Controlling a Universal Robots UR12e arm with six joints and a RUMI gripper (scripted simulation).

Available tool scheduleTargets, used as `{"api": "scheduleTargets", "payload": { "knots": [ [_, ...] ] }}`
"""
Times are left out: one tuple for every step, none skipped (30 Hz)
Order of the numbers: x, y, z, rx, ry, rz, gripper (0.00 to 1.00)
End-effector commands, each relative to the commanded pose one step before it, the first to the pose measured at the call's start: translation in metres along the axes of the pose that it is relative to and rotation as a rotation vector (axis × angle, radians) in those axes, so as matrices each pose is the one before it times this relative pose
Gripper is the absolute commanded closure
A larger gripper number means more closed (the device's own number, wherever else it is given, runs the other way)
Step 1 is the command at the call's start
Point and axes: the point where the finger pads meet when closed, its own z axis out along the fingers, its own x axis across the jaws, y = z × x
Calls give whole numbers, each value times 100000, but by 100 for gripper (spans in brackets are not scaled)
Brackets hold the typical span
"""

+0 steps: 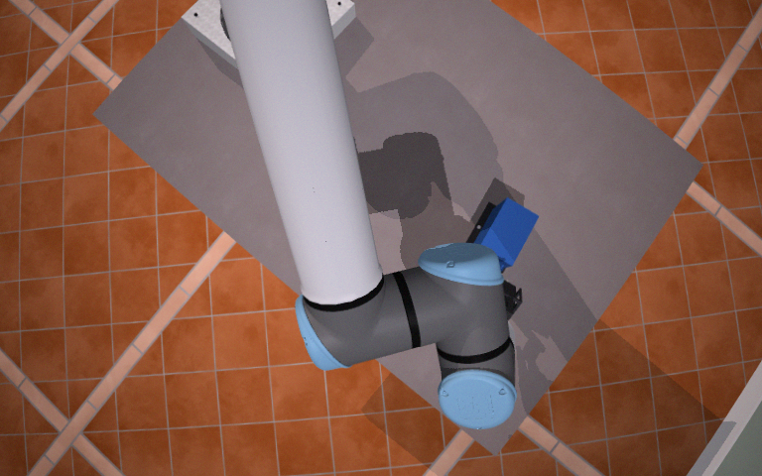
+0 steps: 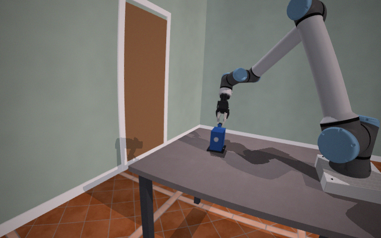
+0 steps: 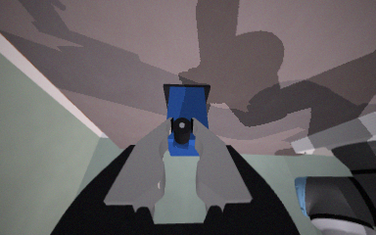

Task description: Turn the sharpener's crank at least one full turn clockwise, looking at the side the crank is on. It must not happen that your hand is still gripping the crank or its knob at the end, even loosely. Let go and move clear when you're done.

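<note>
The blue sharpener (image 2: pixel 217 140) stands on a dark base plate at the far side of the grey table; it also shows in the overhead view (image 1: pixel 506 230) and the wrist view (image 3: pixel 186 109). My gripper (image 2: pixel 222 120) hangs just above its top rear edge, pointing down. In the wrist view my two grey fingers are shut on the black crank knob (image 3: pixel 182 129), which sits on a blue crank arm (image 3: pixel 183 145) in front of the sharpener body. In the overhead view the wrist joints hide the gripper and the crank.
The arm's white mounting block (image 2: pixel 345 179) sits at the right end of the table. The table edge and the green wall corner lie just beyond the sharpener. A brown door (image 2: pixel 144 78) stands to the left.
</note>
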Motion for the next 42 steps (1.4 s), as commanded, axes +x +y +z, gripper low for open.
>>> {"api": "scheduleTargets", "payload": {
  "knots": [
    [18,8,-92,99,-74,-51,91],
    [0,0,0,0,0,0,91],
    [0,0,0,0,0,0,91],
    [0,0,0,0,0,0,91],
    [0,0,0,0,0,0,91],
    [0,0,0,0,0,0,68],
    [0,0,0,0,0,0,68],
    [0,0,0,0,0,0,68],
    [0,0,0,0,0,0,68],
    [-8,1,-3,4,-6,-4,68],
    [2,0,1,-1,2,1,68],
    [1,0,1,-1,1,1,68],
    [0,0,0,0,0,0,68],
    [0,0,0,0,0,0,68],
    [0,0,0,0,0,0,68],
    [0,0,0,0,0,0,68],
    [0,0,0,0,0,0,68],
    [0,0,0,0,0,0,68],
    [0,0,0,0,0,0,68],
    [0,0,0,0,0,0,68],
    [0,0,0,0,0,0,68],
    [0,0,0,0,0,0,68],
    [0,0,0,0,0,0,68],
    [0,0,0,0,0,0,68],
    [0,0,0,0,0,0,68],
    [0,0,0,0,0,0,68],
    [0,0,0,0,0,0,68],
    [0,0,0,0,0,0,68],
    [0,0,0,0,0,0,68],
    [0,0,0,0,0,0,68],
    [0,0,0,0,0,0,68],
    [0,0,0,0,0,0,68],
    [0,0,0,0,0,0,68],
    [0,0,0,0,0,0,68],
    [6,0,-261,-1,1,3,68],
    [2,2,-264,2,-1,0,68],
    [-3,-3,-273,-3,3,-1,68],
    [0,0,-267,0,0,0,68],
    [0,0,-267,0,0,0,68],
    [0,0,-267,0,0,0,68],
    [0,0,-267,0,0,0,68],
    [0,0,-267,0,0,0,68]
  ]
}}
